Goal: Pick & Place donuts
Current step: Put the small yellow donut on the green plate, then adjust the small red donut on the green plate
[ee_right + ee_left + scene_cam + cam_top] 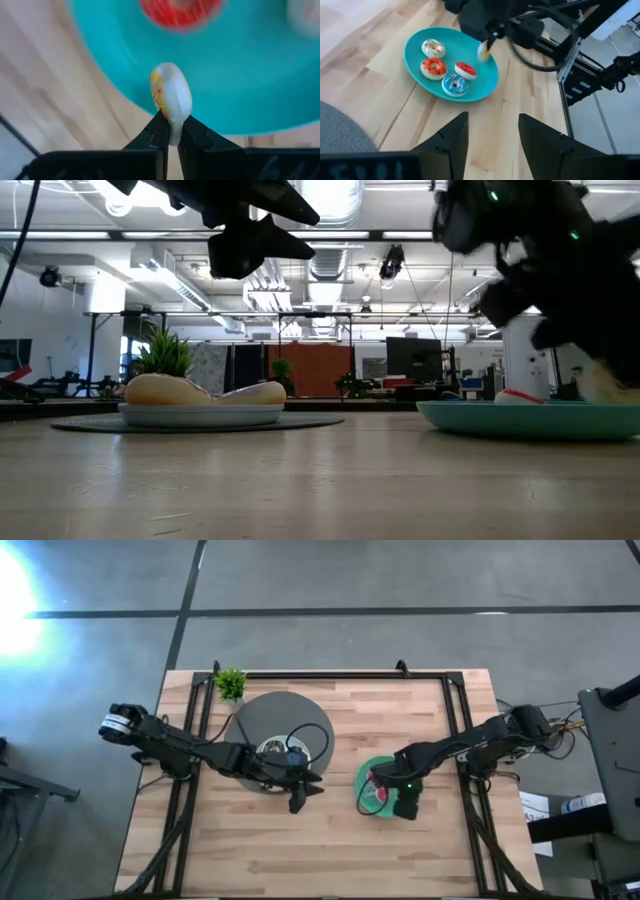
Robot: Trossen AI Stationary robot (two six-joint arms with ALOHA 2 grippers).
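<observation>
right gripper [170, 131] pinches a whitish donut [171, 97] by its edge, near 3 o'clock of the green plate [364, 780]; probably lift it quickly. left gripper [490, 137] stands apart, empty.

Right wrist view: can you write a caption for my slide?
The right claw pinches a whitish sprinkled donut on edge above the teal plate.

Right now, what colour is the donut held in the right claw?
Whitish, with yellow and red sprinkles; the donut shows best in the right wrist view.
</observation>
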